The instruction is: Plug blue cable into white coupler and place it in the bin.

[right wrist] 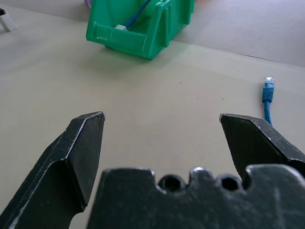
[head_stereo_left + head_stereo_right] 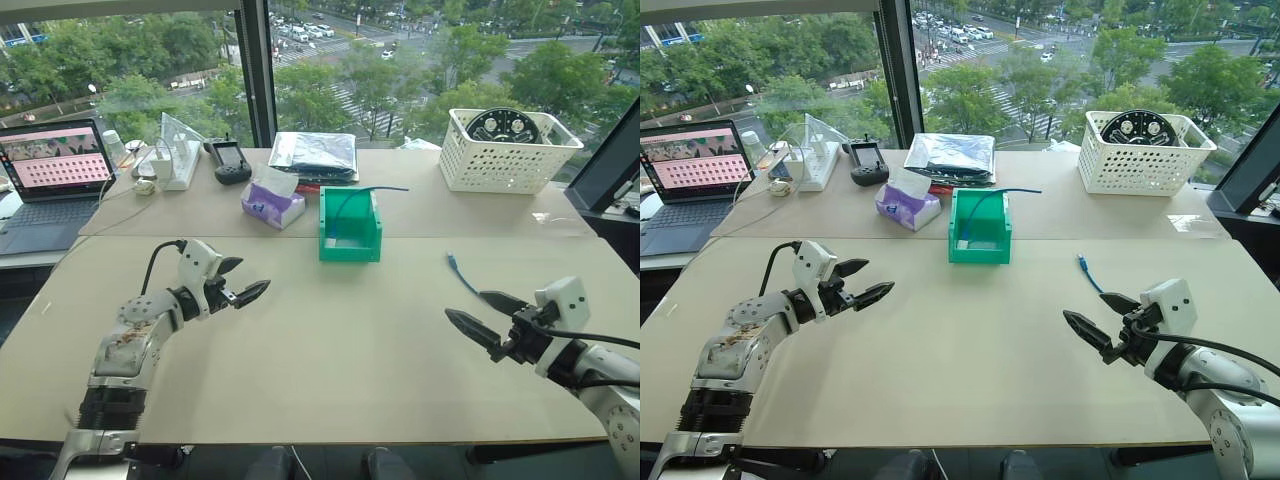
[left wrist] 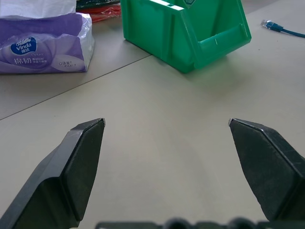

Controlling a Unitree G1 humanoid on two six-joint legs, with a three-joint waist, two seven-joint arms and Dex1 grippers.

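The green bin (image 2: 350, 232) stands mid-table, its lowered front wall toward me. A blue cable (image 2: 372, 189) hangs over its rim and runs down inside. In the right wrist view this cable ends at a small white coupler (image 1: 122, 28) lying in the bin. Another blue cable end with a plug (image 1: 268, 88) lies flat on the table (image 2: 340, 370) right of the bin, just ahead of my right gripper (image 2: 465, 304). That gripper is open and empty. My left gripper (image 2: 253, 275) hovers open and empty, nearer me and left of the bin.
A purple tissue pack (image 2: 272, 203) sits just left of the bin. Behind it lie a foil bag (image 2: 315, 155) and a black handset (image 2: 230, 160). A white lattice basket (image 2: 505, 150) stands far right, a laptop (image 2: 55, 170) far left by the window.
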